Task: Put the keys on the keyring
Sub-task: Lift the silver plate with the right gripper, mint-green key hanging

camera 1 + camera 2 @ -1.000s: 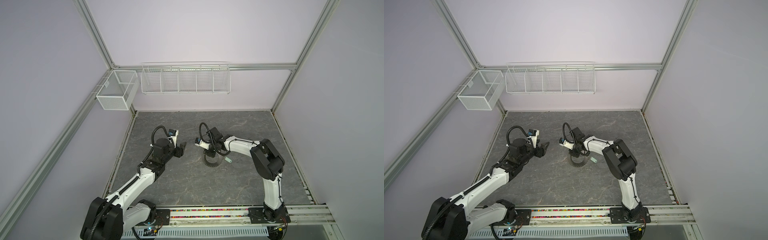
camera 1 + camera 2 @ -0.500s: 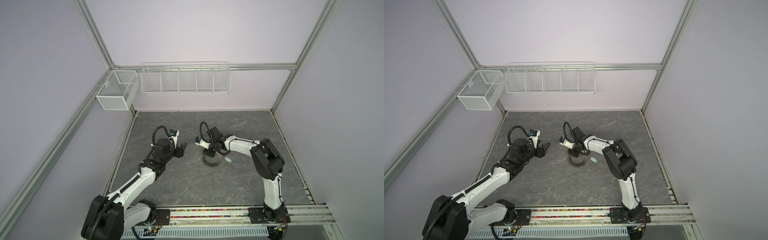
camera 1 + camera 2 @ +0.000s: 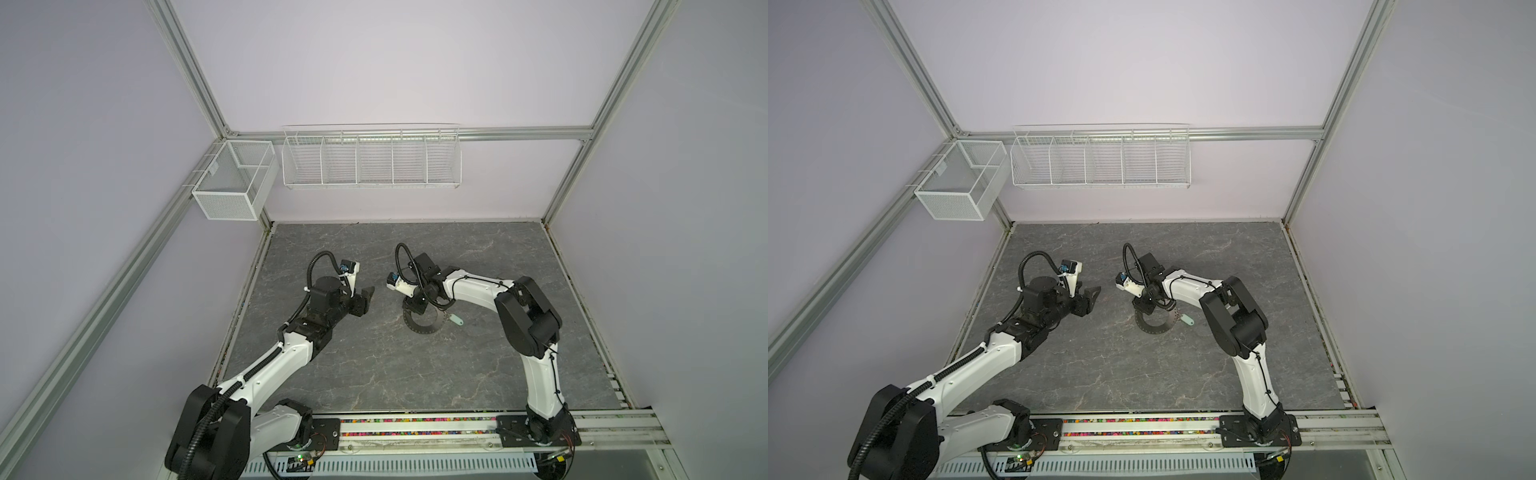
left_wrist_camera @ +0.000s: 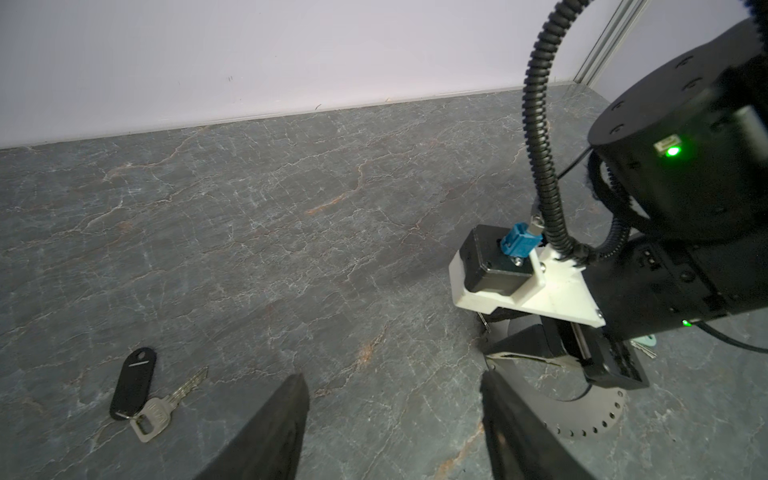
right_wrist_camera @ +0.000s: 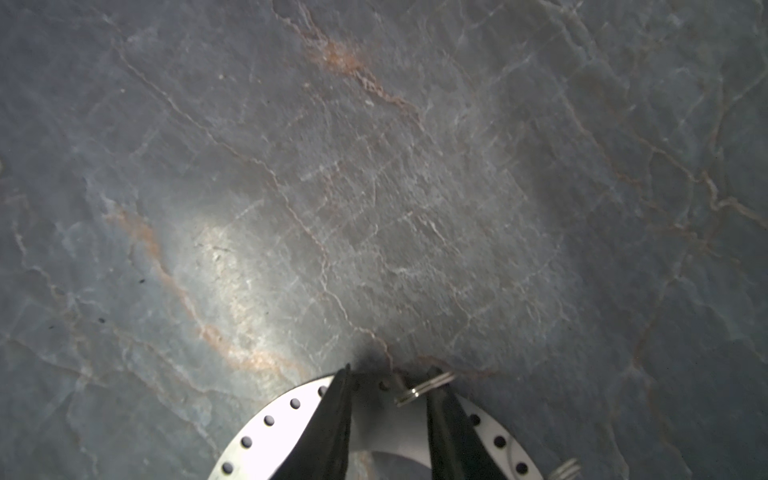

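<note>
Right gripper [image 5: 388,370] jaws stand partly apart over the flat grey perforated metal keyring disc [image 5: 286,436], holding nothing. Your left gripper [image 4: 392,374] gapes empty near the loose black-tagged silver key [image 4: 156,415]. Close off-centre and the small wire loop [image 5: 424,388] may skid away.

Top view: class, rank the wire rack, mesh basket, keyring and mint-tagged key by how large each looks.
1. wire rack
2. mesh basket
3. keyring
4. mint-tagged key
Rack and basket hang higher, likely nearer the camera.
</note>
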Controlling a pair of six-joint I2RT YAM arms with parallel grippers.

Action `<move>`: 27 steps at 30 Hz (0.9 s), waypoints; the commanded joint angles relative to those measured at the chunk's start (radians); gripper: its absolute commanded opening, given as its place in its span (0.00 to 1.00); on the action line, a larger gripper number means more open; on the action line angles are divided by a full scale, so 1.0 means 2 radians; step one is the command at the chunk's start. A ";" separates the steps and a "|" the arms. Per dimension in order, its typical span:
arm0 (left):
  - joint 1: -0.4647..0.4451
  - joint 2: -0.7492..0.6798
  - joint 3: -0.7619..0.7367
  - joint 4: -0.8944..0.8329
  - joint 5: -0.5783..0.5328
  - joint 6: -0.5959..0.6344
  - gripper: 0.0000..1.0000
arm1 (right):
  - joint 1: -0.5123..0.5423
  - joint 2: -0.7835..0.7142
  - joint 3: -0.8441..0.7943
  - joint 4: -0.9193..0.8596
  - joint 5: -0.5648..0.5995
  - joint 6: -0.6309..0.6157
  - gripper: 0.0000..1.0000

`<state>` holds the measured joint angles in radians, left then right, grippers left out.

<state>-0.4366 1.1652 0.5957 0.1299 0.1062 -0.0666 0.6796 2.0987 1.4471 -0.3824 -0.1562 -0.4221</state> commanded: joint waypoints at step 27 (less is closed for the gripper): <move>0.003 -0.037 -0.035 0.059 0.023 0.041 0.63 | 0.000 -0.117 -0.114 0.053 -0.060 -0.011 0.07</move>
<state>-0.4366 1.1217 0.5621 0.1772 0.1146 -0.0383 0.6865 1.9377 1.2434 -0.2768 -0.1677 -0.3912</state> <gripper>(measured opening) 0.629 0.074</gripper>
